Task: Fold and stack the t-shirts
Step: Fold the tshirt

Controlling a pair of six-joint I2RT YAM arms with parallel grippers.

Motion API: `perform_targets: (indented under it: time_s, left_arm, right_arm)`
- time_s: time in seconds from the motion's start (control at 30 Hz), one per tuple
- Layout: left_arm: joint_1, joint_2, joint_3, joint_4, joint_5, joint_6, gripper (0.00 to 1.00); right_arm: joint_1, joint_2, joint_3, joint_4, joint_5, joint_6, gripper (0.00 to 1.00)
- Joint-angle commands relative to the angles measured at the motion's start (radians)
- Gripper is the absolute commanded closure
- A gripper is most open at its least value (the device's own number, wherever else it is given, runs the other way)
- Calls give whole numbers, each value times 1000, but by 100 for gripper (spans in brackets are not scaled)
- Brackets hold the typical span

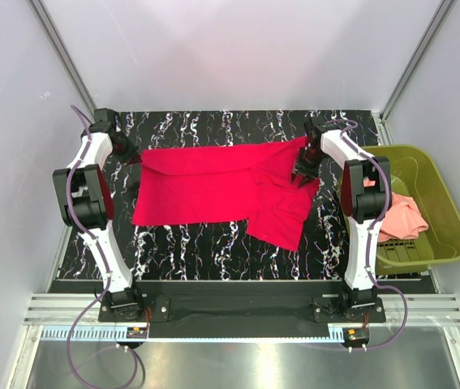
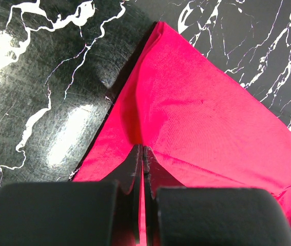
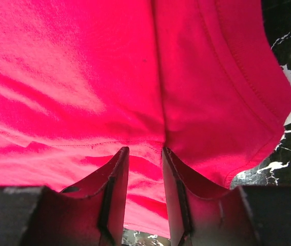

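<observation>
The crimson red t-shirt [image 1: 213,182] lies spread on the black marbled table [image 1: 205,243], its right part folded and rumpled. At the shirt's far left corner, my left gripper [image 1: 132,154] is shut on the red cloth [image 2: 196,118]; in the left wrist view the jaws [image 2: 141,148] meet with a thin strip of red between them. My right gripper [image 1: 304,174] sits at the shirt's far right side. Its fingers [image 3: 145,151] stand a little apart with red cloth [image 3: 83,77] not yet gripped between them, creases running to the tips. The salmon-pink t-shirt [image 1: 400,215] lies crumpled in the basket.
An olive-green plastic basket [image 1: 449,219] stands off the table's right edge, beside the right arm. White walls close in the back and both sides. Bare marbled tabletop [image 2: 42,102] shows left of the shirt and along its near edge.
</observation>
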Motion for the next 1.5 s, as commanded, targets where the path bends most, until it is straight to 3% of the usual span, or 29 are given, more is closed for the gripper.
perform_targets:
  time_s: [0.0, 0.5, 0.63, 0.8, 0.9, 1.37, 1.47]
  left_arm:
    - [5, -49, 4, 36, 20, -7, 100]
    - [3, -48, 11, 28, 14, 5, 100]
    - [3, -46, 15, 27, 11, 3, 100]
    - [5, -44, 20, 24, 8, 6, 100]
    - [5, -48, 20, 24, 6, 8, 100]
    - [5, -40, 50, 89, 48, -4, 100]
    - [6, -26, 66, 164, 88, -46, 100]
  right_arm:
    - [1, -6, -6, 15, -8, -11, 60]
    - [1, -6, -29, 43, -20, -11, 64]
    - [1, 3, 2, 30, -36, -5, 73]
    - [1, 8, 36, 9, -29, 6, 95]
    - [1, -8, 48, -2, -31, 10, 100]
    - [-49, -89, 299, -33, 30, 7, 100]
    - [-71, -29, 445, -45, 7, -2, 100]
